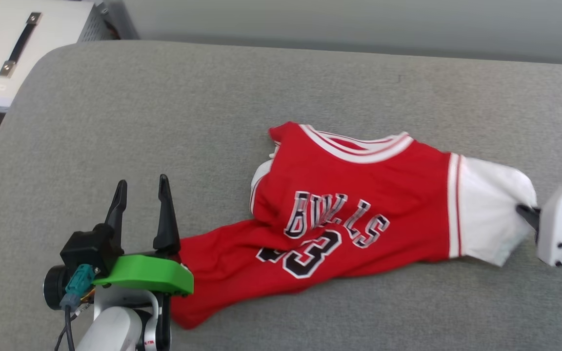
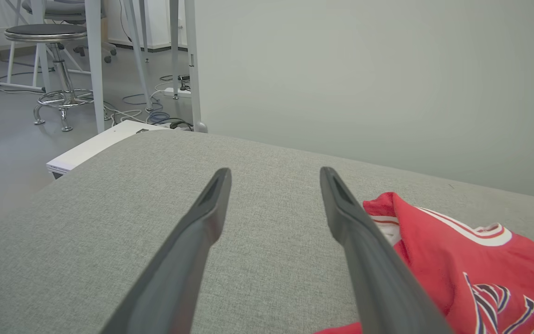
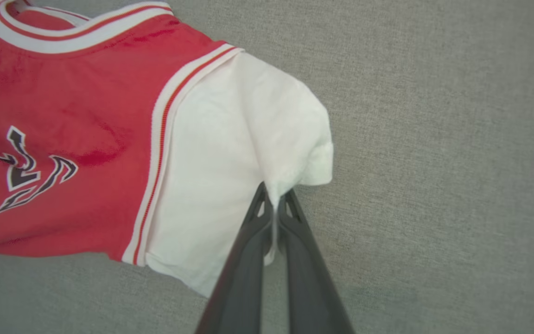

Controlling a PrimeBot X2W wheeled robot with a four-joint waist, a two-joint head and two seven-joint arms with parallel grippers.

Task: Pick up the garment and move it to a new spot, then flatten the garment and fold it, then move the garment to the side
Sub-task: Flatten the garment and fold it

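Note:
The garment (image 1: 349, 214) is a red jersey with white sleeve ends and black lettering, lying rumpled across the grey cushioned surface (image 1: 212, 112). My right gripper (image 3: 274, 197) is shut on the edge of its white sleeve (image 3: 230, 153), pinching a fold of cloth between the two dark fingers; in the head view that gripper (image 1: 525, 212) sits at the sleeve's right end. My left gripper (image 1: 142, 187) stands open just left of the garment's lower red hem, nothing between its fingers. In the left wrist view the left gripper (image 2: 274, 178) points past the garment (image 2: 457, 260) at its right.
A white cabinet with a dark handle (image 1: 17, 44) stands off the surface's far left corner. A stool (image 2: 47, 35), table legs and floor cables (image 2: 155, 111) lie beyond the left edge. A pale wall (image 1: 359, 24) runs behind the surface.

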